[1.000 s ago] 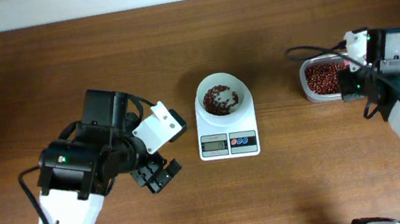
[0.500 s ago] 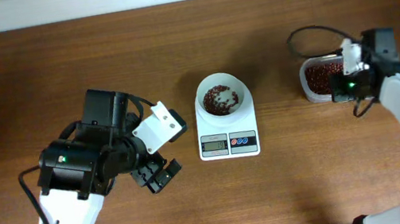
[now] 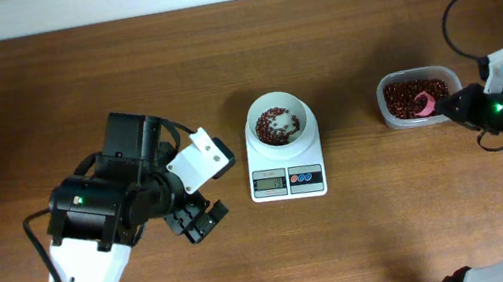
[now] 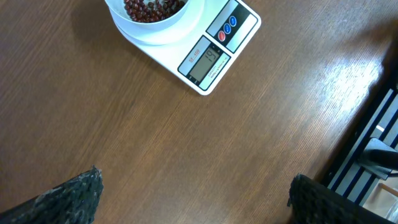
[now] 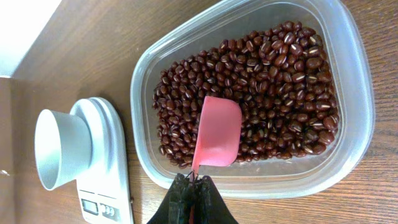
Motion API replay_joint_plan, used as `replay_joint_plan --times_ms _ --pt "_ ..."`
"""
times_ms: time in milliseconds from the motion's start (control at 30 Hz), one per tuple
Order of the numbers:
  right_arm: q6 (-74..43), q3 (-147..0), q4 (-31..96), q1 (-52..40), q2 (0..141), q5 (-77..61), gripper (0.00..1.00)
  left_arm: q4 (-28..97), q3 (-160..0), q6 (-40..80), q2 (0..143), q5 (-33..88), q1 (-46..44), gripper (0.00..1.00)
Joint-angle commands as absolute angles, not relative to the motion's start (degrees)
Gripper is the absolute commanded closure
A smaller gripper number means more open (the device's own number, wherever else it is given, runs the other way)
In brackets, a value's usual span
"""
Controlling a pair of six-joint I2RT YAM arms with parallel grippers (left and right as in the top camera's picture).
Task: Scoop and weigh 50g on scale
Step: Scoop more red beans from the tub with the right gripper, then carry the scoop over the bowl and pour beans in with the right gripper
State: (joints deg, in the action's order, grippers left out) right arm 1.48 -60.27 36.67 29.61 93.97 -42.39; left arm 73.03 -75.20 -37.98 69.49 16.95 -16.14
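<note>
Now the scale point(image 3: 288, 182) sits at the middle of the desk point(image 3: 369, 244), its display and three buttons on the near edge. Its white bowl point(image 3: 279, 121) stands on the platform behind them. Some beans point(image 3: 276, 126) lie in the bowl, covering part of its bottom. The digits on the display read about 19.

Most of the beans are in the tub point(image 5: 364, 93), well to the right of the scale and apart from it. A pink spoon point(image 5: 219, 132) lies on the beans there, its cup toward the middle of the tub and its handle running out over the rim.

The right fingers point(image 5: 186, 202) are closed on the end of that handle, pinching it just outside the tub's wall. The right arm reaches in from the right edge of the desk.

The left fingers point(image 4: 71, 196) are spread wide with nothing between them. They hang over bare desk to the left of the scale and nearer the front edge, touching nothing. From the left wrist, the scale shows at the top of the view, well apart from both fingers.
</note>
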Motion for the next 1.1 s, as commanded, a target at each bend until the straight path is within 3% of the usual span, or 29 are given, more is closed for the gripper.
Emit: replay_joint_plan --times_ms 0,233,733,1067 --pt "0.8 -60.3 36.7 31.4 94.2 -48.6 0.96 72.9 -75.0 -38.9 69.4 17.1 -15.8 0.01" --pt "-0.9 -60.3 37.4 36.9 94.2 -58.2 0.96 73.0 -75.0 -38.9 69.4 17.1 -15.8 0.01" --pt "-6.5 -60.3 38.2 37.9 94.2 -70.2 0.96 72.9 -75.0 -38.9 69.4 17.1 -15.8 0.01" --pt "-6.5 -60.3 38.1 29.4 94.2 -73.3 0.96 72.9 -75.0 -38.9 69.4 17.1 -15.8 0.01"
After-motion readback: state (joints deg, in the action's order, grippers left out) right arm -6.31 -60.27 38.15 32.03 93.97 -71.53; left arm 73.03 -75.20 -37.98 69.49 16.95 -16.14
